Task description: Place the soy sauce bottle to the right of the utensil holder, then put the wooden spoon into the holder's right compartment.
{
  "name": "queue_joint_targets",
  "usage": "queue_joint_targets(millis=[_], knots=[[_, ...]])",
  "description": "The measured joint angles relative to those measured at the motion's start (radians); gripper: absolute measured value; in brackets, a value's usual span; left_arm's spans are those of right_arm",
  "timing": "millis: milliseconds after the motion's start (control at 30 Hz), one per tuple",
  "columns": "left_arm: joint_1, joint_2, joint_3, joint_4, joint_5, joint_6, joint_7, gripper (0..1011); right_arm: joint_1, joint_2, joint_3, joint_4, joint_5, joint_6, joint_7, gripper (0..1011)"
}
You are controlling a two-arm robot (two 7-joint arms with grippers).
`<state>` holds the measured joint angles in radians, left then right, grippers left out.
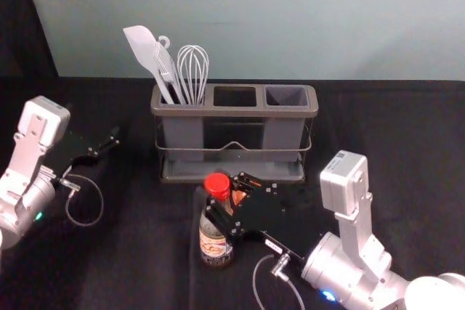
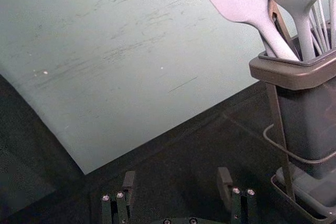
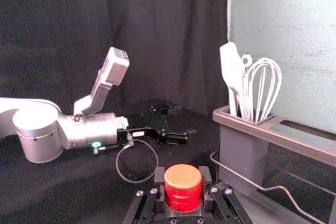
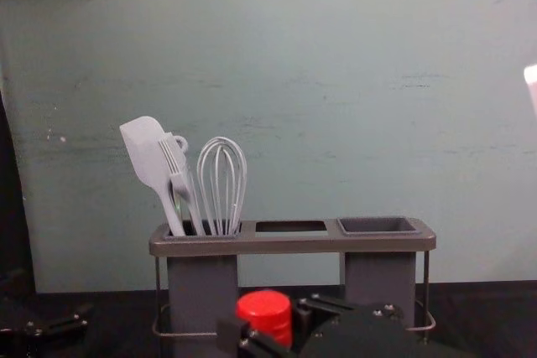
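The soy sauce bottle (image 1: 215,243) stands in front of the utensil holder (image 1: 234,112), left of its middle. Around the bottle's neck, my right gripper (image 1: 224,200) is shut; in the right wrist view the red cap (image 3: 182,186) sits between the fingers of the right gripper (image 3: 182,176). My left gripper (image 1: 106,147) hangs left of the holder, and in the left wrist view the left gripper (image 2: 176,181) is open and holds nothing. Behind the spatula, a brown wooden-looking handle (image 2: 282,23) rises from the left compartment; I cannot tell whether it is the spoon.
White utensils fill the holder's left compartment: a spatula (image 4: 149,157), a brush or fork-like tool and a whisk (image 4: 221,186). The right compartment (image 4: 377,225) looks empty. A pale wall (image 1: 254,19) stands behind the black-covered table (image 1: 138,252).
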<state>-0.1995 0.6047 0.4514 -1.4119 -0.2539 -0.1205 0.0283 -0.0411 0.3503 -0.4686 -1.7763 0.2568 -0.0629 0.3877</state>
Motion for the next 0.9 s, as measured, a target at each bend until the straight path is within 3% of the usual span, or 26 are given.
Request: queue_joint_targets(millis=[367,633,900], knots=[[0.0,0.0,0.0,0.0,0.0,0.0,0.0,1000,-0.036,0.03,0.047,-0.084,0.029,0.001,0.004,381],[0.0,0.0,0.0,0.0,0.0,0.0,0.0,1000,-0.086,0.086,0.151,-0.149,0.078,-0.018,-0.007,381],[0.0,0.0,0.0,0.0,0.0,0.0,0.0,1000,-0.12,0.114,0.249,-0.144,0.114,-0.026,-0.032,381]])
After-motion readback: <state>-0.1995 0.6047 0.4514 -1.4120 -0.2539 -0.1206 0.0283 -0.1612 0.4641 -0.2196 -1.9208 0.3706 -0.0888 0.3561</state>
